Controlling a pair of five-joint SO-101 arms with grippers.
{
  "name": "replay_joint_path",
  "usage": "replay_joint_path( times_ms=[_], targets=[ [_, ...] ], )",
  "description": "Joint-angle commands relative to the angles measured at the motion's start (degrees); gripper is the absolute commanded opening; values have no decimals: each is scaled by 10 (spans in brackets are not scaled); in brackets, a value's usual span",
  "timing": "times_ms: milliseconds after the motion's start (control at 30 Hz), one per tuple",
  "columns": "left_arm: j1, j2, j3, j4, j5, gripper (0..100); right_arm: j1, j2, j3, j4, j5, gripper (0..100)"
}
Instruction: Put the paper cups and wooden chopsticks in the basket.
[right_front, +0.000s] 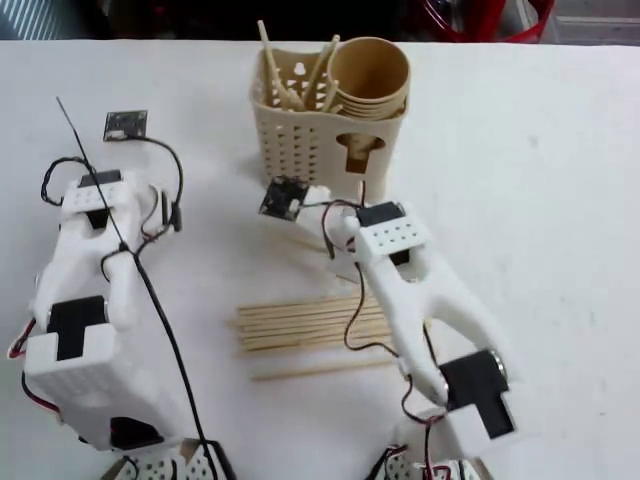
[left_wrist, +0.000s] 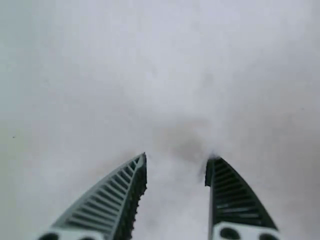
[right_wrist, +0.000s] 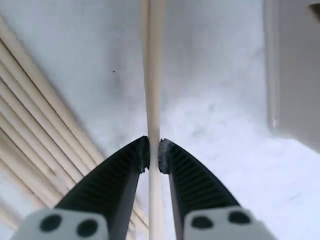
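R gripper (right_wrist: 154, 156) nipped tight on one chopstick (right_wrist: 152, 75), stick passing btwn tips; loose chopsticks (right_wrist: 35, 115) lie just beside. L gripper (left_wrist: 175, 170) parted, holds nothing.

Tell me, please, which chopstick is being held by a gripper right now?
The single chopstick clamped in the right gripper, apart from the bundle lying loose on the table and those standing in the basket.

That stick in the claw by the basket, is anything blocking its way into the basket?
Nothing visible does. The right claw is shut on one chopstick, and the basket stands just ahead of it, with bare table between.
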Motion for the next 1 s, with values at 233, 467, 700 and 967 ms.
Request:
replay_joint_path(
  times_ms=[233, 467, 700, 967],
  targets=[
    [7, -2, -25, -6, 7, 203, 0, -255, 41, 14, -104, 17],
    [7, -2, -25, -6, 7, 203, -15, -400, 21, -3, -207, 17],
    [7, -1, -25, -6, 7, 203, -48, -433, -61, -153, -365, 17],
    [7, -1, -23, -6, 7, 203, -53, -300, -167, -372, -379, 17]
  ],
)
